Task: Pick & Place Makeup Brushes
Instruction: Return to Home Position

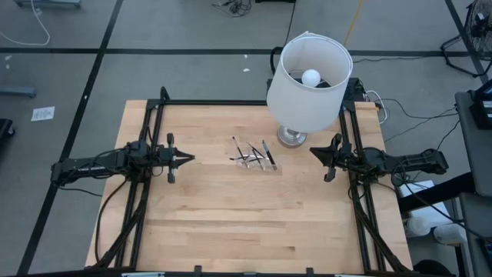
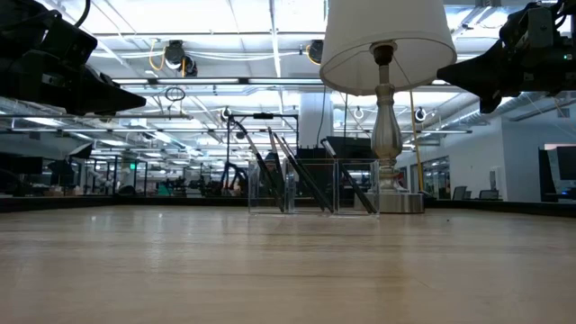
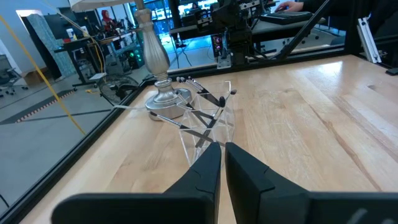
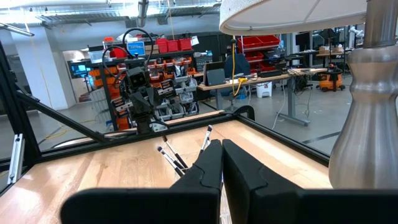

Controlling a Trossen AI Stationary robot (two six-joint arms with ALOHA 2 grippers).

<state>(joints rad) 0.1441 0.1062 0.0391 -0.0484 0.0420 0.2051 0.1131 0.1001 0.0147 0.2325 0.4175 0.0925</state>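
Observation:
Several thin dark makeup brushes (image 1: 252,154) stand slanted in a clear compartmented holder (image 2: 315,187) near the table's middle, their lower ends inside it and their shafts leaning on its walls; both wrist views show the brushes (image 3: 208,99) (image 4: 169,157). My left gripper (image 1: 191,158) hovers shut above the table's left side, pointing at the holder from well short of it. My right gripper (image 1: 313,151) hovers shut above the right side, also pointing toward the holder. Neither has anything between its fingers.
A table lamp with a white shade (image 1: 309,81) stands on its silver base (image 1: 292,137) just beyond and to the right of the holder, close to my right gripper. Black frame rails (image 1: 154,115) run along the table's left, far and right edges. Bare wood lies toward the near edge.

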